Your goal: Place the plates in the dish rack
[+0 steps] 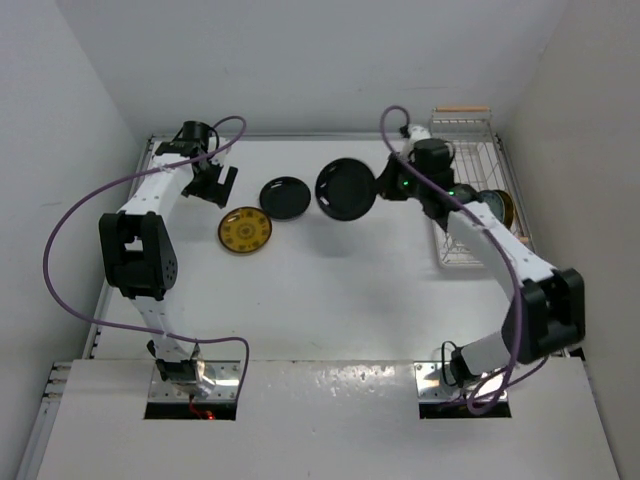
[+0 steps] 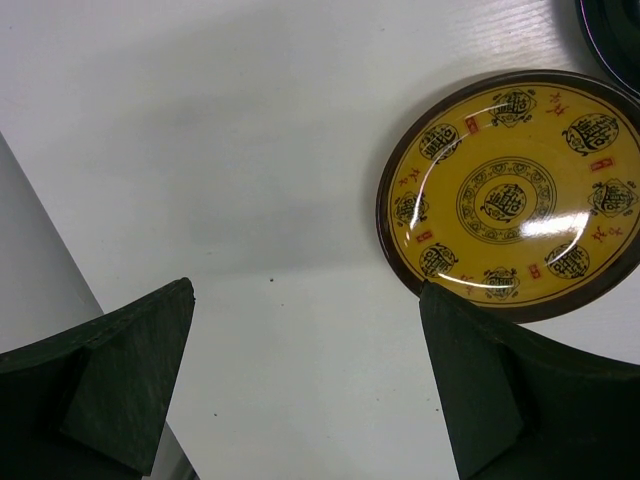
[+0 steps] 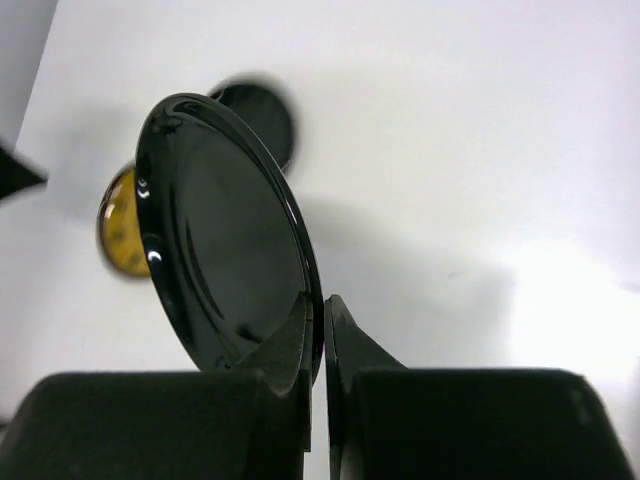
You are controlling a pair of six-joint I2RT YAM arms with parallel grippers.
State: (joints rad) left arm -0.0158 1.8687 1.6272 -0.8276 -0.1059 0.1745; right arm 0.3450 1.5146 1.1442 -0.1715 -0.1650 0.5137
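My right gripper (image 1: 380, 187) is shut on the rim of a glossy black plate (image 1: 345, 188) and holds it tilted above the table; the plate fills part of the right wrist view (image 3: 225, 230). A second black plate (image 1: 285, 197) and a yellow patterned plate (image 1: 245, 230) lie flat on the table. The yellow plate also shows in the left wrist view (image 2: 512, 192). My left gripper (image 1: 212, 185) is open and empty above the table, left of the yellow plate. The white wire dish rack (image 1: 470, 150) stands at the right, with a yellow plate (image 1: 503, 207) and a pale plate (image 1: 487, 203) in it.
Grey walls close the table on the left, back and right. A wooden bar handle (image 1: 462, 110) tops the rack's far end. Purple cables loop off both arms. The right arm passes over the rack's near part.
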